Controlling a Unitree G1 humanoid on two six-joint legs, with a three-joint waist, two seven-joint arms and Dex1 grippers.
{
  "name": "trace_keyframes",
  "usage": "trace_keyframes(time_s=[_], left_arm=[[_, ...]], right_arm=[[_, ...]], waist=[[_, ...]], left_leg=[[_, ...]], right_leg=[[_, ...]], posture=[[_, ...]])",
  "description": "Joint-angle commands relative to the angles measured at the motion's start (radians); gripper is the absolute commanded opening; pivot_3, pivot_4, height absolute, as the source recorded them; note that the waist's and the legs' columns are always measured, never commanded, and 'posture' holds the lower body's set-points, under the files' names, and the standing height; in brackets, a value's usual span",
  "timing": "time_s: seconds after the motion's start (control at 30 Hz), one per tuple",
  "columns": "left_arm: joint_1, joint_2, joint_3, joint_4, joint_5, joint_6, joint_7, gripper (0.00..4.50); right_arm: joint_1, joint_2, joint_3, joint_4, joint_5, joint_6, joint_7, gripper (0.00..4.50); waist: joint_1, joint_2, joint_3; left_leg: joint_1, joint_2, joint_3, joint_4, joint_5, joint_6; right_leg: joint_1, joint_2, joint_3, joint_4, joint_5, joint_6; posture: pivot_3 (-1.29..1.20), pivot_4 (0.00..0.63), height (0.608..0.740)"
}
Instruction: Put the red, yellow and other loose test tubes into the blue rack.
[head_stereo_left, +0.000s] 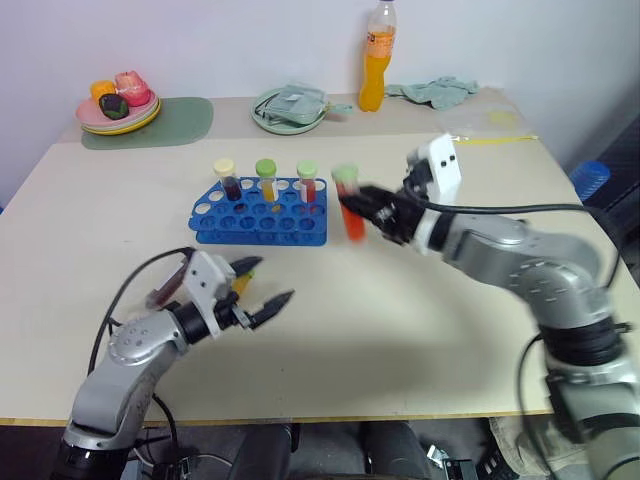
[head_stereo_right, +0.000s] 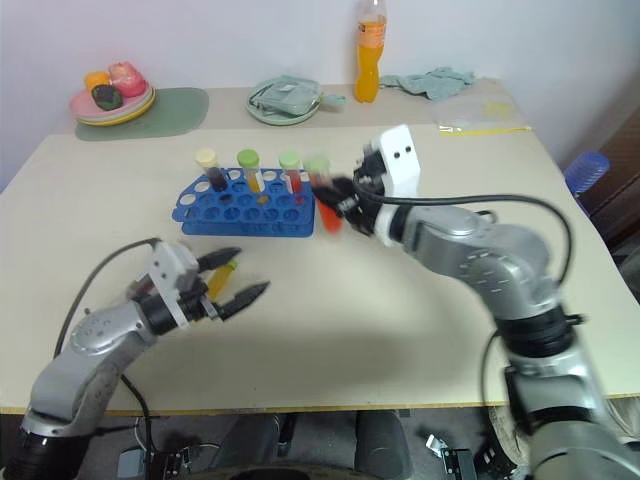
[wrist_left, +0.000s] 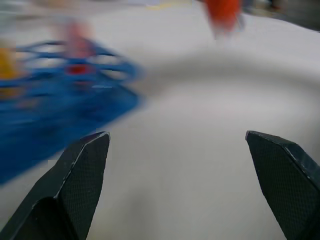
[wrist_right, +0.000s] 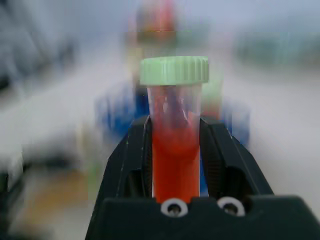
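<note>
Blue rack (head_stereo_left: 262, 212) holds three capped tubes (head_stereo_left: 267, 181); fourth tube (head_stereo_left: 350, 205) in right gripper (head_stereo_left: 368, 210).

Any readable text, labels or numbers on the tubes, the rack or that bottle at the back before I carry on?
No text can be read in these pictures.
Orange drink bottle: it carries a label band, too small and blurred to read.
Blue rack: no legible markings or hole numbers.
Racked tubes and the orange-red tube held in the right gripper: no labels visible.
</note>
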Motion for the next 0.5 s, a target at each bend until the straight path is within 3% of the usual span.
trace_keyframes(time_s=[0.03, 0.23, 0.5], left_arm=[[-0.028, -0.003, 0.070, 0.011, -0.042, 0.033, 0.038, 4.50], [-0.025, 0.029, 0.100, 0.000, -0.043, 0.069, 0.041, 4.50], [0.001, 0.058, 0.110, -0.046, -0.069, 0.143, 0.052, 4.50]], right_arm=[[-0.001, 0.121, 0.114, 0.167, -0.334, -0.348, 0.071, 1.17], [-0.025, 0.330, 0.138, 0.433, -0.540, -0.592, 0.107, 1.17], [-0.005, 0.440, 0.100, 0.554, -0.627, -0.687, 0.154, 1.17]], waist=[[-0.002, 0.000, 0.000], [-0.020, 0.000, 0.000], [-0.021, 0.000, 0.000]], left_leg=[[0.000, 0.000, 0.000, 0.000, 0.000, -0.001], [0.000, 0.000, -0.004, 0.000, 0.005, -0.008], [0.001, 0.000, -0.005, -0.001, 0.005, -0.009]], right_leg=[[0.000, 0.000, 0.000, 0.001, 0.000, 0.000], [-0.002, 0.000, 0.002, 0.003, 0.000, -0.001], [-0.003, 0.001, 0.003, 0.004, 0.000, -0.001]], posture=[[0.00, 0.150, 0.740], [0.00, 0.150, 0.740], [0.00, 0.150, 0.740]])
